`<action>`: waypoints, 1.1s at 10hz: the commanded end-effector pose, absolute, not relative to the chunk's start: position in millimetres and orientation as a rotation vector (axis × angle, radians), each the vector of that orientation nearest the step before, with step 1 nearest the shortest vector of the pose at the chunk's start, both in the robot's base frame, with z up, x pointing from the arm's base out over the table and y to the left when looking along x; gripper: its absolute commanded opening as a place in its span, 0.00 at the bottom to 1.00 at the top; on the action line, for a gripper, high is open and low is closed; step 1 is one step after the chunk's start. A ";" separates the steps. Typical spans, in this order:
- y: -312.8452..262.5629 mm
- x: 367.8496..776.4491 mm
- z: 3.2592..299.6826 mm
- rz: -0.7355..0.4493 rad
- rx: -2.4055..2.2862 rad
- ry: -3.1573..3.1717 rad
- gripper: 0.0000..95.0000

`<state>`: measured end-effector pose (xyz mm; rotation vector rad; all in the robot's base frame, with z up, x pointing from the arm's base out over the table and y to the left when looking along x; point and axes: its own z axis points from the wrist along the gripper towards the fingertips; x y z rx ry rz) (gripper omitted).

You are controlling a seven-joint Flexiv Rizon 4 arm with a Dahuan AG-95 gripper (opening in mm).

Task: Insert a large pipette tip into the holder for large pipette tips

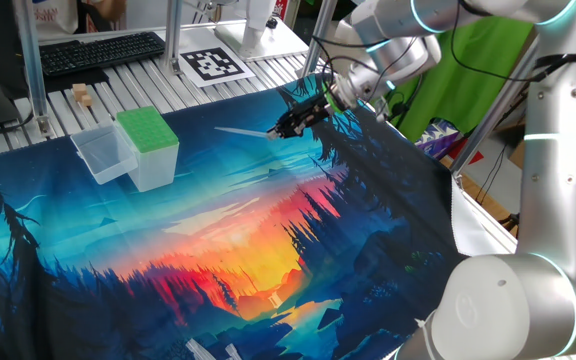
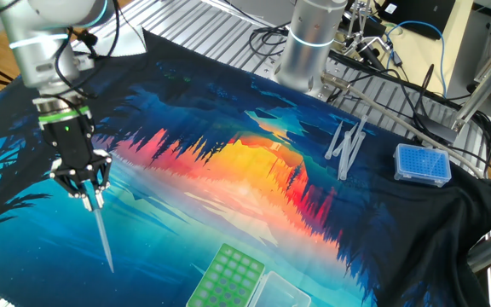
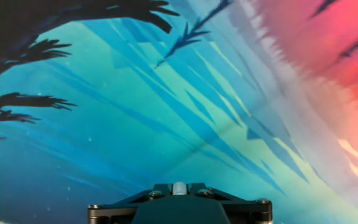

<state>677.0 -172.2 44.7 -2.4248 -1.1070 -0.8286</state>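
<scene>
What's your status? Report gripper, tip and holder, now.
Gripper shut on the tip, held in the air over the mat. Green holder apart, not yet reached. Clear tub beside holder; nothing seen between tip and holder.

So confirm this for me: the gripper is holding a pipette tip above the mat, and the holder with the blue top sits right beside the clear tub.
Not quite. The holder beside the clear tub has a green top, not blue, as one fixed view shows. The blue box lies elsewhere, near the loose tips. The rest holds: the gripper is shut on a pipette tip above the mat.
</scene>
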 end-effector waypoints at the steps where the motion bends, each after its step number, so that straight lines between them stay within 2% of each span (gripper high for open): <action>1: -167.5 669.8 59.0 -0.832 -2.425 -1.106 0.00; 8: -173.0 656.7 113.1 -0.811 -2.429 -1.198 0.00; 11: -174.8 655.3 121.4 -0.759 -2.455 -1.289 0.00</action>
